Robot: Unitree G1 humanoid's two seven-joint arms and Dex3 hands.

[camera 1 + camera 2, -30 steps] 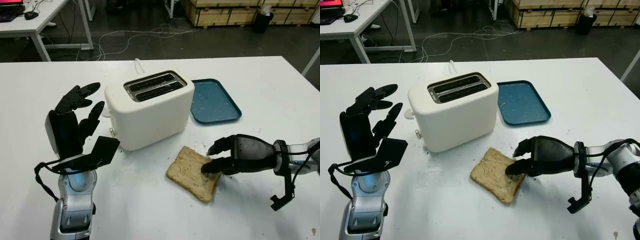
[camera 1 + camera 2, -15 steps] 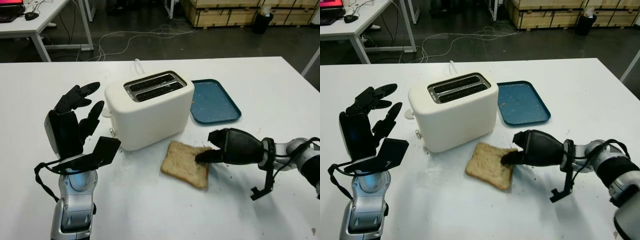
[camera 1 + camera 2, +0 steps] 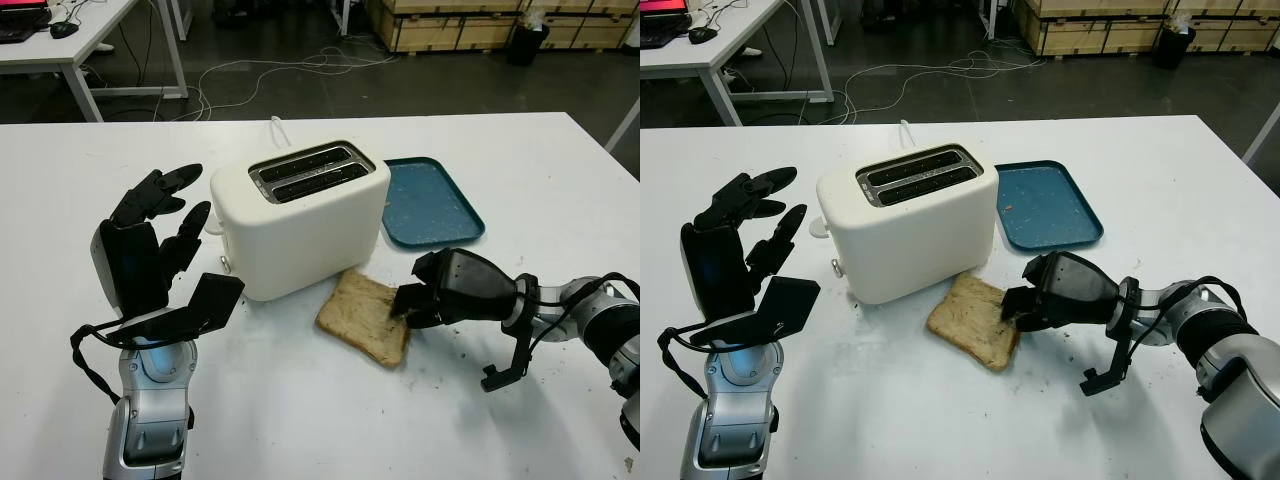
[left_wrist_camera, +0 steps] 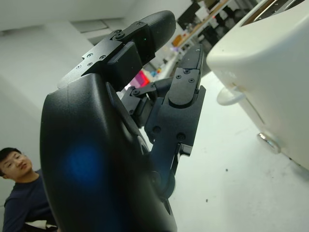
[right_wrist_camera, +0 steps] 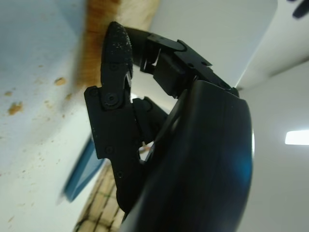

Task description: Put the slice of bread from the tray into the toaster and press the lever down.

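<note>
- One white two-slot toaster (image 3: 298,215) stands on my bench (image 3: 520,420).
- Two slots (image 3: 308,172) open in its top.
- One slice of bread (image 3: 365,316) lies on the bench.
- One blue tray (image 3: 428,201) sits beside the toaster.
- Two black hands are mine: my left hand (image 3: 150,235) and my right hand (image 3: 445,290).
- One person (image 4: 21,193) appears in my left wrist view.

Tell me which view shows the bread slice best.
The left eye view: the bread slice lies whole on the table in front of the toaster, with the right hand at its edge. The right eye view shows much the same. The right wrist view catches just a blurred crust edge.
</note>
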